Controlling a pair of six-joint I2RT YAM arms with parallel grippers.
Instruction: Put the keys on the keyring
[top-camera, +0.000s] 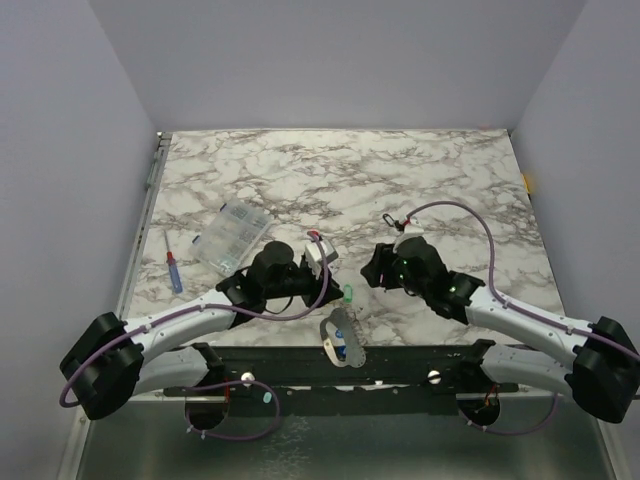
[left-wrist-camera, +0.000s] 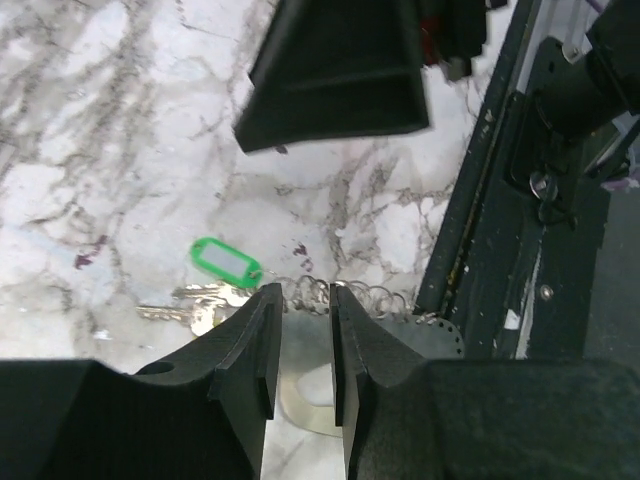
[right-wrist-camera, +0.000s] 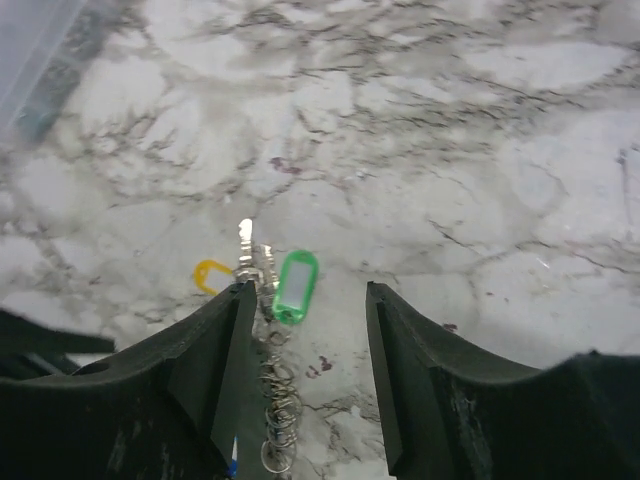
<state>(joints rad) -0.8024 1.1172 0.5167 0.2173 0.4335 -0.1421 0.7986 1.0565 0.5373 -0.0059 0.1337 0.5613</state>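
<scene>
Down over the marble counter (top-camera: 300, 170) with the left claw (left-wrist-camera: 305, 295): parted narrowly, gripping nothing. Just past its tips, lying across the gap, the keyring (left-wrist-camera: 318, 296). Off to the left of the tips, the keys (left-wrist-camera: 195, 303) beside a green tag (left-wrist-camera: 228, 263). Over to the right claw (right-wrist-camera: 305, 292): spread wide, empty, hovering above that green tag, keyring coil between its fingers (right-wrist-camera: 215, 360), yellow tag (right-wrist-camera: 210, 273) just beyond the left tip.
</scene>
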